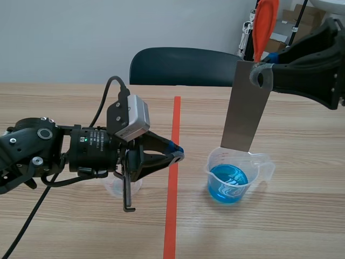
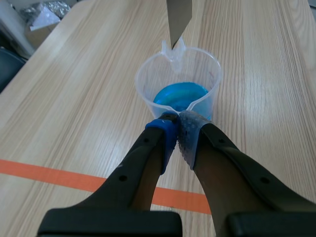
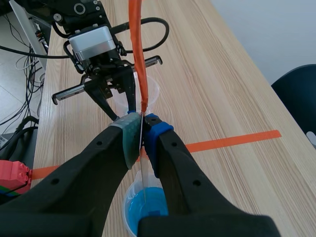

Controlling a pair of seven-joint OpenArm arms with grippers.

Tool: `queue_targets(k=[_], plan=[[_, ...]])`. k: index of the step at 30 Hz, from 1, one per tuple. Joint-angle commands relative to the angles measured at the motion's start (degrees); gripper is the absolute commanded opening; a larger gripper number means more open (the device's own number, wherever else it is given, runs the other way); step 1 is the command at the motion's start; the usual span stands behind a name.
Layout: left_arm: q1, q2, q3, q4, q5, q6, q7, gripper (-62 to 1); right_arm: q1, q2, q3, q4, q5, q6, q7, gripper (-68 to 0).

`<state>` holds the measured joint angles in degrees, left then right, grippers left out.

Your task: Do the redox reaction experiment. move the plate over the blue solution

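A grey metal plate (image 1: 245, 108) hangs upright from my right gripper (image 1: 264, 67), which is shut on its top end. Its lower edge sits just above the far rim of a clear beaker (image 1: 237, 170) holding blue solution (image 1: 227, 183). In the right wrist view the plate (image 3: 143, 168) shows edge-on between the right gripper's (image 3: 143, 126) pads, with the beaker (image 3: 129, 207) below and an orange strip (image 3: 137, 49) rising above the fingers. My left gripper (image 1: 180, 154) is shut on nothing, left of the beaker. In the left wrist view, the left gripper (image 2: 178, 123) is a little short of the beaker (image 2: 148, 84), and the plate (image 2: 178, 19) hangs over it.
A small clear cup (image 1: 114, 186) stands under the left arm, also seen in the right wrist view as the cup (image 3: 150, 91). A dark chair (image 1: 183, 65) stands behind the table's far edge. Boxes (image 1: 294, 24) are stacked at the back right.
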<state>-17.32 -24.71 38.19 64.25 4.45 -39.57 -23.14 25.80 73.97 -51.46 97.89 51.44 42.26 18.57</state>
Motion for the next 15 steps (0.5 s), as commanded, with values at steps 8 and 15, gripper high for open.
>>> queue_targets(k=[8,15], plan=[[-0.98,1.16,-0.11,-0.98,-0.87,-0.31,-1.03,-56.9,0.70,0.76,0.37,0.35,1.03,0.46,0.66,-66.9],[-1.77,1.16,-0.11,-0.98,-0.87,-0.31,-1.01,-56.9,0.70,0.79,0.37,0.35,1.01,0.46,0.66,-66.9]])
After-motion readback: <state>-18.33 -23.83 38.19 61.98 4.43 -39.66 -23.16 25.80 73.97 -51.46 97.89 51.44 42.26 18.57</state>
